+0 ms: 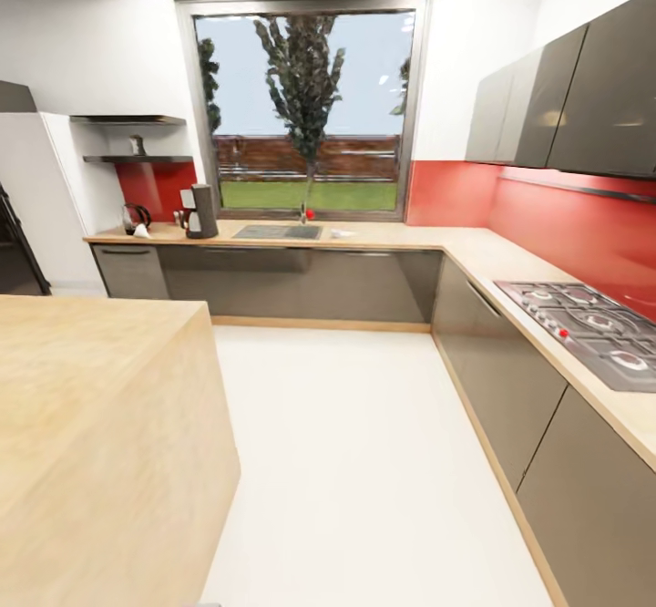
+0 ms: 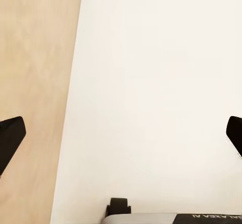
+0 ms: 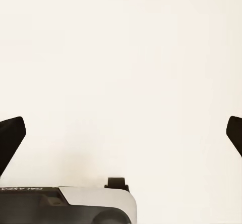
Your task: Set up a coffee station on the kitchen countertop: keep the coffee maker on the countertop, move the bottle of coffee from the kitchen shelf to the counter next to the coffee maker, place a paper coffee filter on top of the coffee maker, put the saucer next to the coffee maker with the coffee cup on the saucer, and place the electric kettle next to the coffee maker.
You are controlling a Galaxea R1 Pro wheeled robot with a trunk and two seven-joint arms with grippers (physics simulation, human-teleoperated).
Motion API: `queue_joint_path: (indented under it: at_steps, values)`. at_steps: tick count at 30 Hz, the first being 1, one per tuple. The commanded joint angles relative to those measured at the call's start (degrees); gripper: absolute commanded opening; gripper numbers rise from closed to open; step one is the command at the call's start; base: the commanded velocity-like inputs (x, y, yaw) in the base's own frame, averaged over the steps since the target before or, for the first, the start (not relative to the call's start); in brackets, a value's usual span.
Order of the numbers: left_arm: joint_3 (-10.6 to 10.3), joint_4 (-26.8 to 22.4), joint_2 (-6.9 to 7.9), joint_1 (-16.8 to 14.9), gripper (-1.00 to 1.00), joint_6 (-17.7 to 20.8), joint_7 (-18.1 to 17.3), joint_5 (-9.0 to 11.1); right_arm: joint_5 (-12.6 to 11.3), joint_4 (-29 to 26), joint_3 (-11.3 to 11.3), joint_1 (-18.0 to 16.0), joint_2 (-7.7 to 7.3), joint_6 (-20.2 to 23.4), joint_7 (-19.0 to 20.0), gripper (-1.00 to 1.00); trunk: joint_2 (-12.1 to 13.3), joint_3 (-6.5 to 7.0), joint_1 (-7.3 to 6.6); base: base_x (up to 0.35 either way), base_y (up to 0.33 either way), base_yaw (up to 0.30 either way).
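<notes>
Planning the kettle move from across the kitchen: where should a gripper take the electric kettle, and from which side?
Probably by the dark looped handle over the electric kettle, coming from above or the open floor side, since red wall backs it and the coffee maker stands nearby. At this distance the handle's facing is unclear.

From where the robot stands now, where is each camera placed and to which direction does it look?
Head view: high on the robot, facing across the white floor to the kitchen countertop with the coffee maker under the window; none of its body is recognisable.
Left wrist view: on the left arm, looking down at floor beside a wood surface; left claw open.
Right wrist view: looking down at floor; right claw open.
Shared: both wrist views include the robot's base.
</notes>
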Motion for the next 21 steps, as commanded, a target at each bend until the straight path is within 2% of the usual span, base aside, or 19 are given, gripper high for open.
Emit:
queue_joint_path:
  at_steps: [1, 15, 21]
  values:
    - [-0.1, 0.0, 0.01, -0.1, 1.00, -0.2, 0.0, 0.2, 0.0, 0.0, 0.0, 0.0, 0.00, -0.2, 0.0, 1.00, -0.1, -0.13, 0.07, 0.338, -0.090, 0.000]
    - [-0.1, 0.0, 0.11, -0.1, 1.00, -0.2, 0.0, 0.2, 0.1, 0.1, 0.0, 0.0, 0.00, -0.2, 0.0, 1.00, -0.1, -0.13, 0.07, 0.338, -0.125, 0.000]
    - [0.0, 0.0, 0.18, -0.1, 1.00, -0.2, 0.0, 0.2, 0.1, 0.1, 0.0, 0.0, 0.00, -0.2, 0.0, 1.00, -0.1, -0.13, 0.07, 0.338, -0.029, 0.000]
